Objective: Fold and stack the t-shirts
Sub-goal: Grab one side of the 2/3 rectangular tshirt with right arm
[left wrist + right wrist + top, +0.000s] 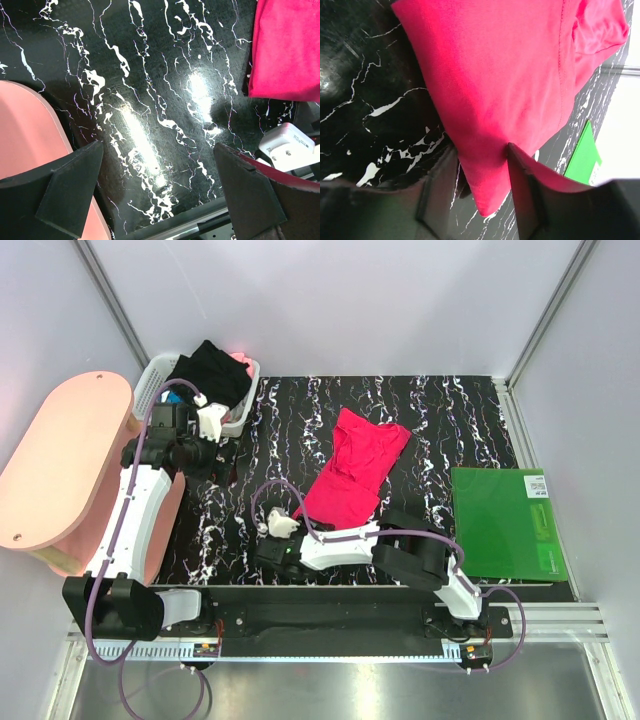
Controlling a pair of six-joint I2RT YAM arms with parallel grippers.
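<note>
The pinkish-red t-shirt [356,468] lies crumpled in the middle of the black marbled table [450,420]. My right gripper [292,527] is at its near left corner. In the right wrist view the jaws [482,149] are closing on that corner of the red t-shirt [500,75], and the cloth tip hangs between the fingers. The black t-shirt [212,375] is heaped in the white basket [243,415] at the back left. My left gripper [200,452] is open and empty above bare table [157,150], just in front of the basket. The red shirt's edge [287,50] shows in the left wrist view.
A green mat [508,523] lies flat at the right side of the table. A pink oval board [65,465] stands off the table's left edge and shows in the left wrist view [25,135]. Grey walls enclose the back and sides.
</note>
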